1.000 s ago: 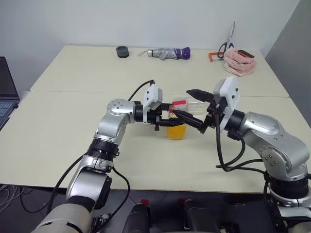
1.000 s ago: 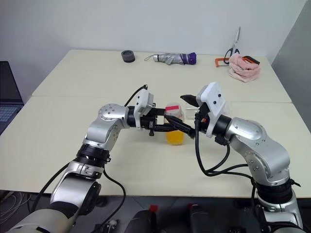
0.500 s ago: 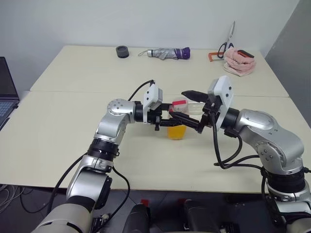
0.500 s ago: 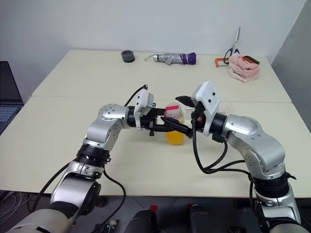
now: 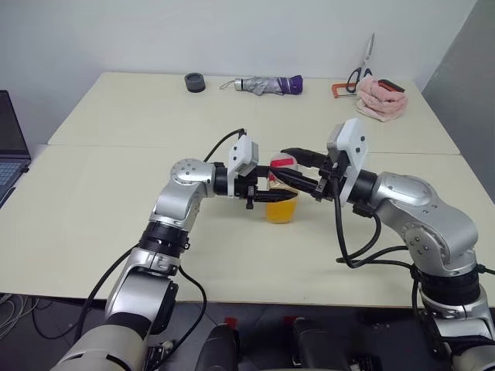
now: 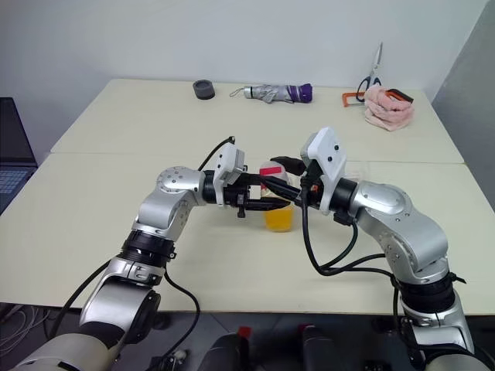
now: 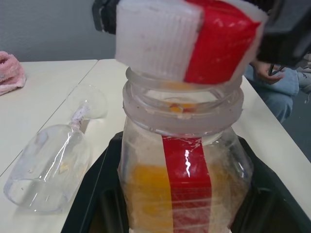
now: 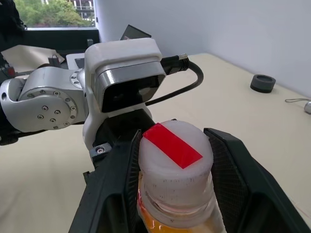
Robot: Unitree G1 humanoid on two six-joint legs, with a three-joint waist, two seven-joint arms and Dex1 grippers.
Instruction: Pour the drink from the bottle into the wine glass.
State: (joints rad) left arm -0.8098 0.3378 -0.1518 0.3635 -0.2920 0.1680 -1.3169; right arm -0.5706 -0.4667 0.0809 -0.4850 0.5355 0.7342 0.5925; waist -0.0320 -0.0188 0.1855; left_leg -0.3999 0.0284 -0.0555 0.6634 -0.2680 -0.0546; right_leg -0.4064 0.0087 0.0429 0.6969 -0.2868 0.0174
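Bottle (image 5: 280, 202) of orange drink (image 5: 281, 210) pinched upright by left gripper (image 5: 272, 193) at mid-table; right gripper (image 8: 174, 179) straddling cap (image 8: 175, 151), contact unclear.
Behind, wine glass (image 7: 53, 162) lying sideways: risks poured drink spilling; uneven cap twist could tip bottle.

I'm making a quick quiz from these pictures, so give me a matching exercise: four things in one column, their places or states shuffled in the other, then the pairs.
1. bottle
2. wine glass
3. umbrella
4. pink cloth

A. folded, far table edge
B. lying on its side
C. far right corner, by scissors
D. upright, in the left gripper

Pairs: 1-D, 2-B, 3-A, 4-C
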